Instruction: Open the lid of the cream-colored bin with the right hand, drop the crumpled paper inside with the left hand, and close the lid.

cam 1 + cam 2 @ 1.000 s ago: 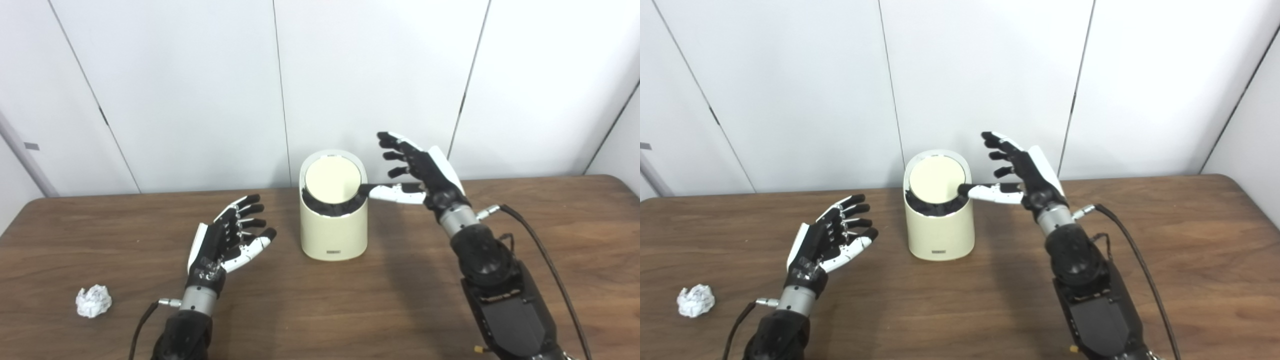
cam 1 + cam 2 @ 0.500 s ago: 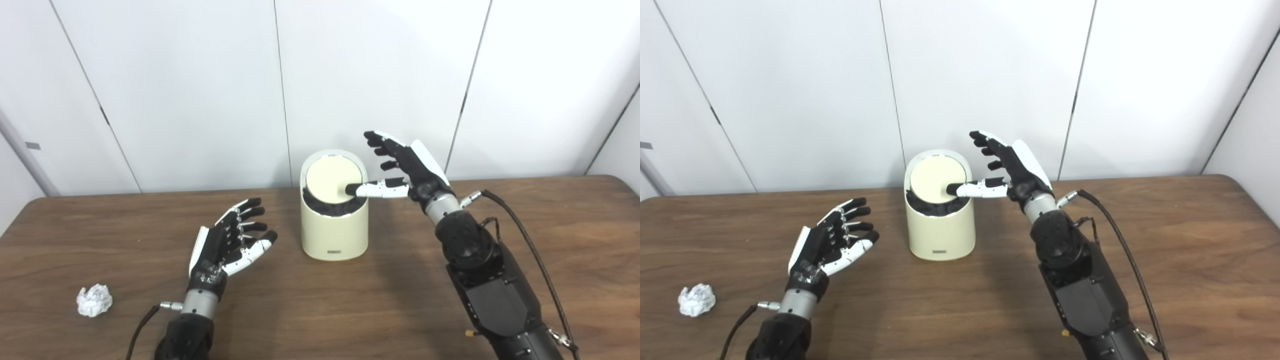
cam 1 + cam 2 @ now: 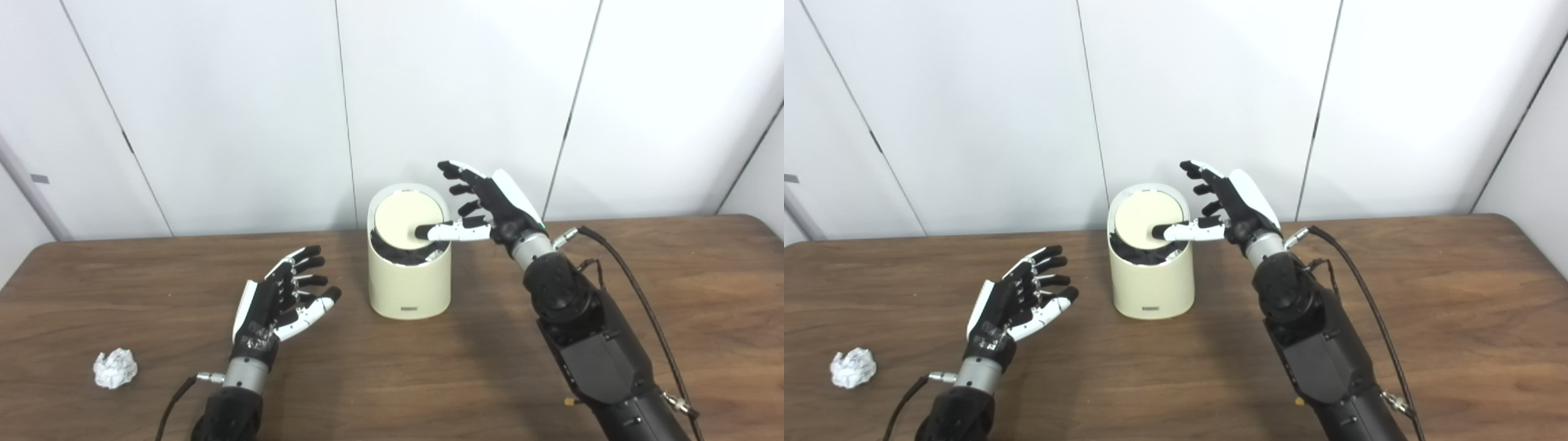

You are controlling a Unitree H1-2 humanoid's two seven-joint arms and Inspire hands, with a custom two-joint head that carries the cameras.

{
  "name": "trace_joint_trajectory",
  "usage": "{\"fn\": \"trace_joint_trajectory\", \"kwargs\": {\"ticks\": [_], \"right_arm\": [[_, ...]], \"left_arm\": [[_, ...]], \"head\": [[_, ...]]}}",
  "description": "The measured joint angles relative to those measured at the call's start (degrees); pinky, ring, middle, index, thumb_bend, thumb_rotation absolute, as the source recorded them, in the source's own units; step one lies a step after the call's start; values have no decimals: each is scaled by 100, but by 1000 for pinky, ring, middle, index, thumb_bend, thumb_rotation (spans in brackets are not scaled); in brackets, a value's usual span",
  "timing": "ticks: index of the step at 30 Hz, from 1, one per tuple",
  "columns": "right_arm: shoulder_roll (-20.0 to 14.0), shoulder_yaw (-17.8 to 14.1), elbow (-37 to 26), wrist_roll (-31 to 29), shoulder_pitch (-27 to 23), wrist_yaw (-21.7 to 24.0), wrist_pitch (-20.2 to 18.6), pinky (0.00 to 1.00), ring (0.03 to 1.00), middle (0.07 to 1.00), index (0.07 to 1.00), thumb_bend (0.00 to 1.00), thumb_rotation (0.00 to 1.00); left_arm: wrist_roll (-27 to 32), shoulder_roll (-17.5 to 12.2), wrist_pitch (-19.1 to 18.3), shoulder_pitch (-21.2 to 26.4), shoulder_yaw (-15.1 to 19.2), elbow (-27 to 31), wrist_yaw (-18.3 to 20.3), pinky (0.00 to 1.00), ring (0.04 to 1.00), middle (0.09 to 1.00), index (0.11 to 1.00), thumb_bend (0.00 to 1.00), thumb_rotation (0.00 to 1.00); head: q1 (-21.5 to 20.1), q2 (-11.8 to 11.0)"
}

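Left eye view: bin [image 3: 409, 288] lid [image 3: 405, 222] tilted, dark inside, right hand [image 3: 490, 205] fingers spread, thumb on lid, left hand [image 3: 278, 303] fingers wide.

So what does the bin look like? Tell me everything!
The bin is a small cream cylinder, smooth like plastic, standing upright mid-table near the wall. Its round cream lid sits tilted, with a dark gap below its front edge. A small label marks the base. The right hand has its thumb on the lid's right edge.
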State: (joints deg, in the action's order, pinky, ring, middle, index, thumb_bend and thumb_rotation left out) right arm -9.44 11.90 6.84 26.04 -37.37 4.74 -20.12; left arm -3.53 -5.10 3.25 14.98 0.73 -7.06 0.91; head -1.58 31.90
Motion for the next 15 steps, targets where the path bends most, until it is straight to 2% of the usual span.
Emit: {"fn": "trace_joint_trajectory", "kwargs": {"ticks": [15], "right_arm": [[222, 133, 218, 140, -127, -1, -112, 636, 835, 887, 876, 813, 366]], "left_arm": [[16, 61, -2, -16, 2, 4, 2, 541, 714, 805, 832, 633, 168]], "head": [[9, 70]]}}
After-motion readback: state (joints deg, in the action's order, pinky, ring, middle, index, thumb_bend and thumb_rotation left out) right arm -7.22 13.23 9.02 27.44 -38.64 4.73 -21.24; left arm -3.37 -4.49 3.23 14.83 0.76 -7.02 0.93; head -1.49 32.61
